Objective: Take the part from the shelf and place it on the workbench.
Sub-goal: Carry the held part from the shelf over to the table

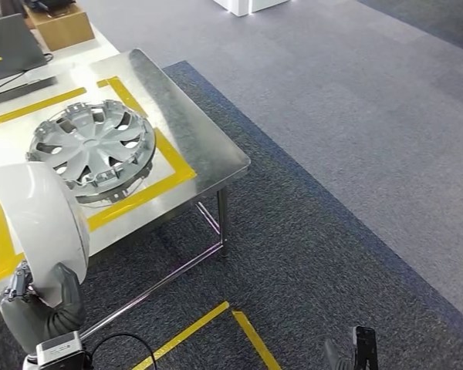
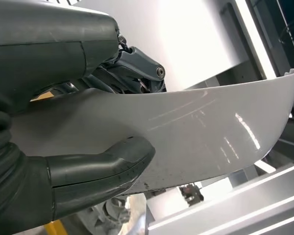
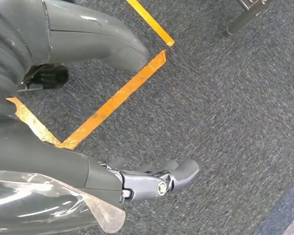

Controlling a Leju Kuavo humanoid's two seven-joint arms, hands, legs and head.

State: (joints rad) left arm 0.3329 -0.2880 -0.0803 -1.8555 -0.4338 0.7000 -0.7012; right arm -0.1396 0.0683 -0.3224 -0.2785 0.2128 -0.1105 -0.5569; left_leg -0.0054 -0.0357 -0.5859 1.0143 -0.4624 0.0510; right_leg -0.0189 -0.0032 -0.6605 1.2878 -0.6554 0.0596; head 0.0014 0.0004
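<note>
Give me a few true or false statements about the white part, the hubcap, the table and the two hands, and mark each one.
1. The left hand holds the white part. True.
2. The hubcap lies on the carpet. False: it lies on the metal table, inside the yellow tape outline.
3. The right hand holds nothing. True: it hangs over the carpet, fingers apart.
4. The white part rests on the table. False: it is held up in the left hand, beside the hubcap.
5. Yellow tape marks the carpet. True.
</note>
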